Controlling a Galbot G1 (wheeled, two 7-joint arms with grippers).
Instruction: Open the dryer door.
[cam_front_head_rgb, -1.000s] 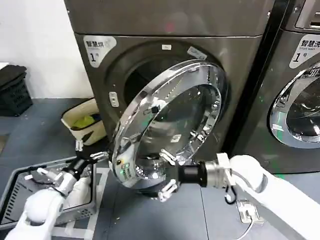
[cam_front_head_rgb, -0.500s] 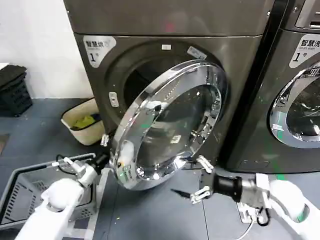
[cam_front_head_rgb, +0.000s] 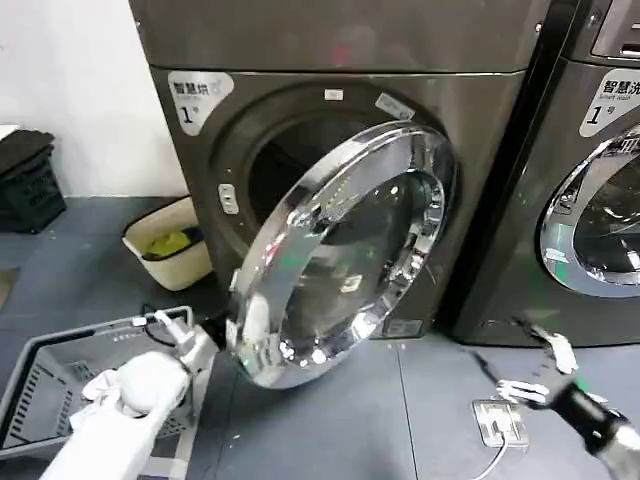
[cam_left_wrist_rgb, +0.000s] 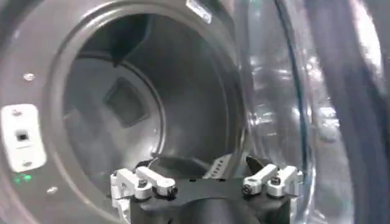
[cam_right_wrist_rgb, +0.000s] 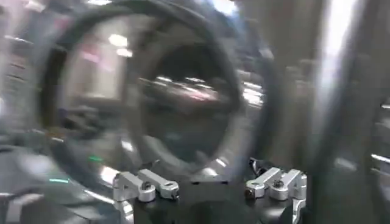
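Just beside my left claw (cam_front_head_rgb: 190, 330), up and toward the machine, lies the lower free edge of the dryer door (cam_front_head_rgb: 345, 255), swung partly out from the dryer (cam_front_head_rgb: 480, 150) on hinges at its far side. That claw's fingers stand apart, gripping nothing, and its wrist view looks past them into the drum mouth. My right claw (cam_front_head_rgb: 535, 365) hangs low, well apart from the door on the hinge side, fingers also spread and empty. I judge the left arm nearer for pushing the door wider.

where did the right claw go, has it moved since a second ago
Yes. The right claw has pulled away from the dryer door, rightward toward the second machine.
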